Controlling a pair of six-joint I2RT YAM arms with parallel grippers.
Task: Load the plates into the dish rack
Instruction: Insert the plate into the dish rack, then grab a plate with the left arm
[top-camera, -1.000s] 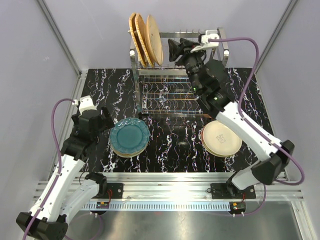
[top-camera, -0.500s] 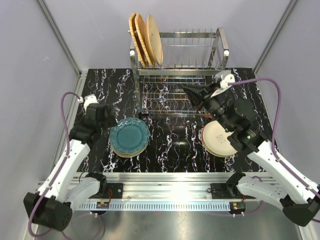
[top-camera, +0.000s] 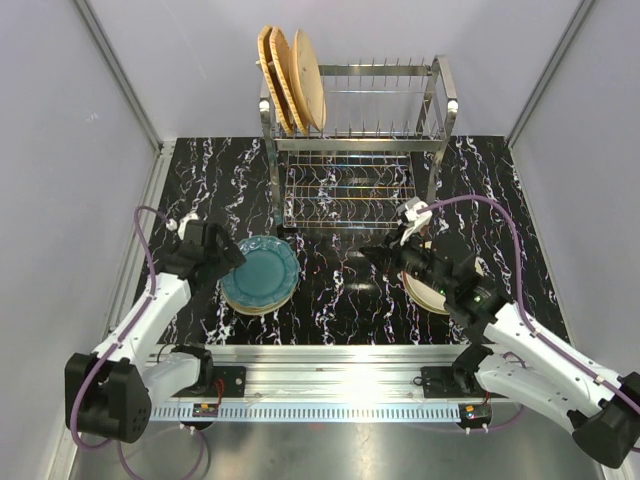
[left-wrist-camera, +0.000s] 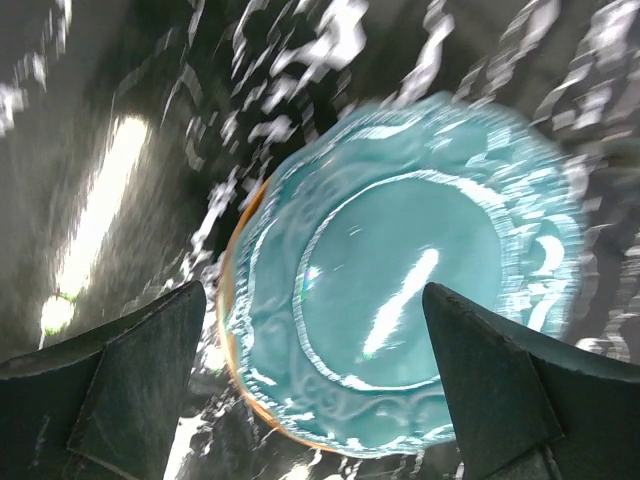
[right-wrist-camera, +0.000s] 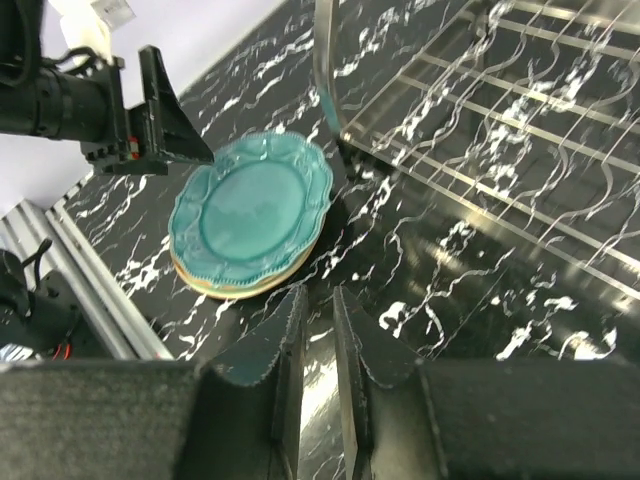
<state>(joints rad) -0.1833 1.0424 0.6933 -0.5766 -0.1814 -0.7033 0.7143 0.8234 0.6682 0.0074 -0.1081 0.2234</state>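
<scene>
Left hand (left-wrist-camera: 310, 300) spread wide, empty, over teal plate (top-camera: 260, 272) (top of a stack) at 8 o'clock on desk (top-camera: 340, 300). Right hand (right-wrist-camera: 318, 295) pinched nearly closed, empty. Three orange plates (top-camera: 295, 80) stand in rack (top-camera: 350, 146), 12 o'clock.

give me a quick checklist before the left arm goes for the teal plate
1. Left gripper open: ok, jaws wide, with the teal plate framed between them in the wrist view.
2. Teal plate uncovered, on top of its pile: ok.
3. Free slots in the dish rack: ok, three orange plates fill only the left end of the top tier.
4. Right gripper clear of the teal plate: ok, nearly closed, empty and apart from it.
5. Left gripper's height over the rim: cannot tell, wrist view blurred.
</scene>
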